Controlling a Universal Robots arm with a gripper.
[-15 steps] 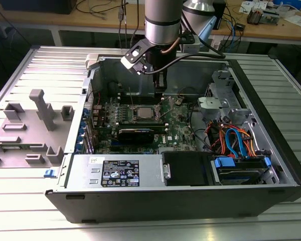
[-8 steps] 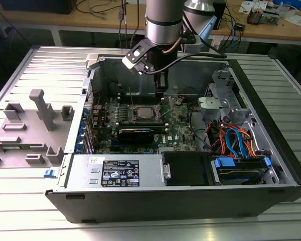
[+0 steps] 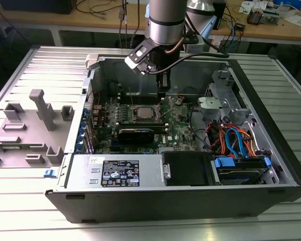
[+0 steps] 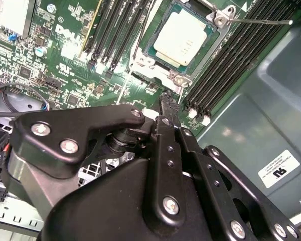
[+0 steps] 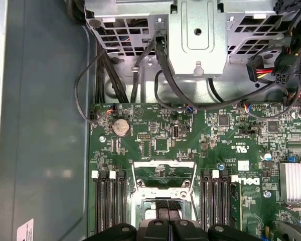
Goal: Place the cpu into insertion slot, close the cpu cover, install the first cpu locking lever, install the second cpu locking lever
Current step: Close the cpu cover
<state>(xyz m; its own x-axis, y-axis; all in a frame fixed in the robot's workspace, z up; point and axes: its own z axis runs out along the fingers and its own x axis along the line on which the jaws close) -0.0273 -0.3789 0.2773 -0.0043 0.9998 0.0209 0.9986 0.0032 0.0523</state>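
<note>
Second wrist view: the cpu (image 4: 183, 40) lies flat in the insertion slot (image 4: 170, 71), just beyond the tips of the hand (image 4: 168, 102), which is clenched on nothing. A thin lever (image 4: 256, 21) sticks out beside the slot.

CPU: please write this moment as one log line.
cpu in slot | lever unlatched | tool shut, above and beside slot
</note>
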